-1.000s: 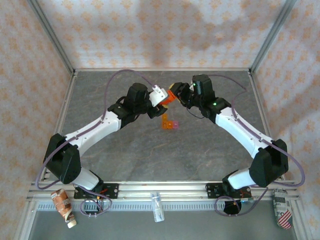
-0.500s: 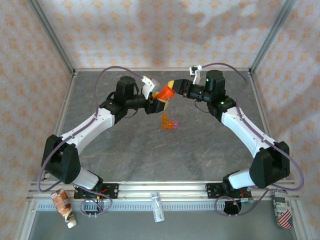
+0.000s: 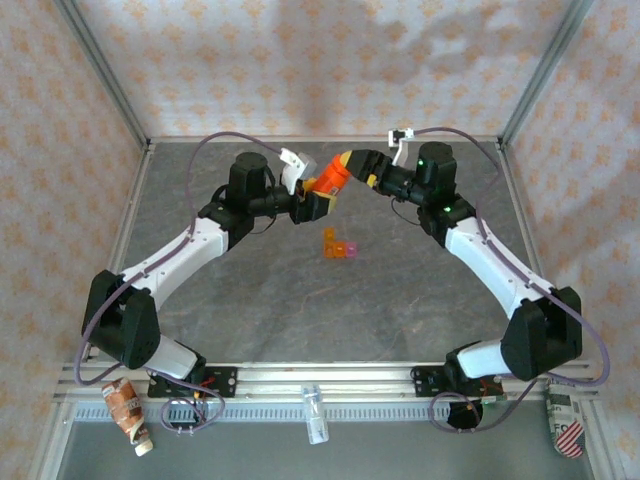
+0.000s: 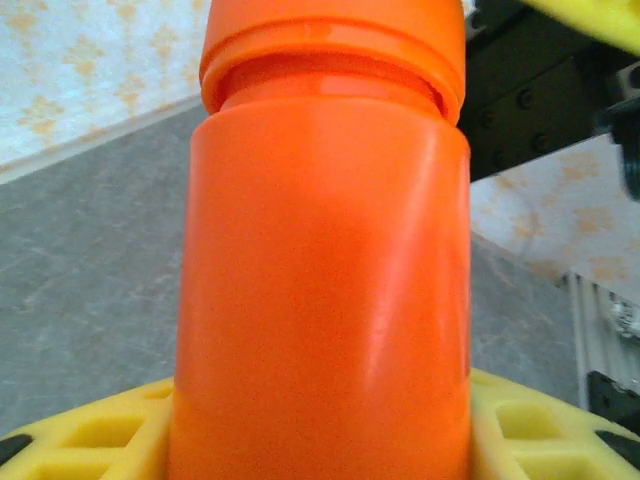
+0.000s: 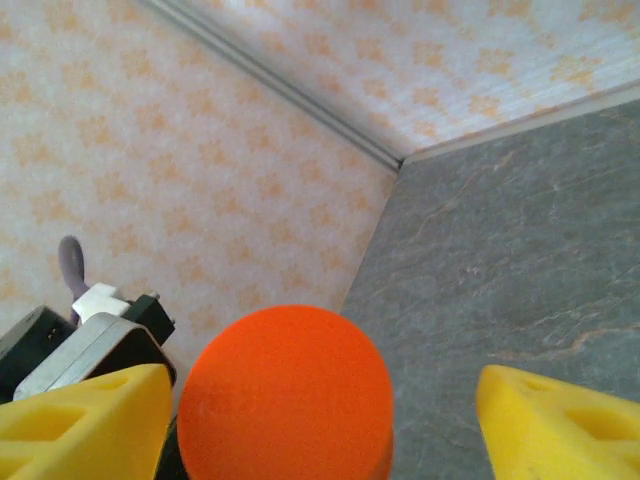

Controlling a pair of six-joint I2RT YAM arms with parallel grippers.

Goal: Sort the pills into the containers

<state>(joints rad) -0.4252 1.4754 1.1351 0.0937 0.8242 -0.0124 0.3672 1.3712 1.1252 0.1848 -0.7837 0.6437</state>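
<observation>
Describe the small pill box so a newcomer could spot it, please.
On the grey table, look just nearer than the raised all-orange bottle. The pill box lies there, far smaller, with three compartments orange and the end one pink.

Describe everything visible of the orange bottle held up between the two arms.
The orange bottle is a smooth, glossy plastic cylinder with its orange cap on. It hangs tilted above the table, its body clamped between the yellow left fingers. The right fingers flank the cap, spread, one clearly apart from it.
</observation>
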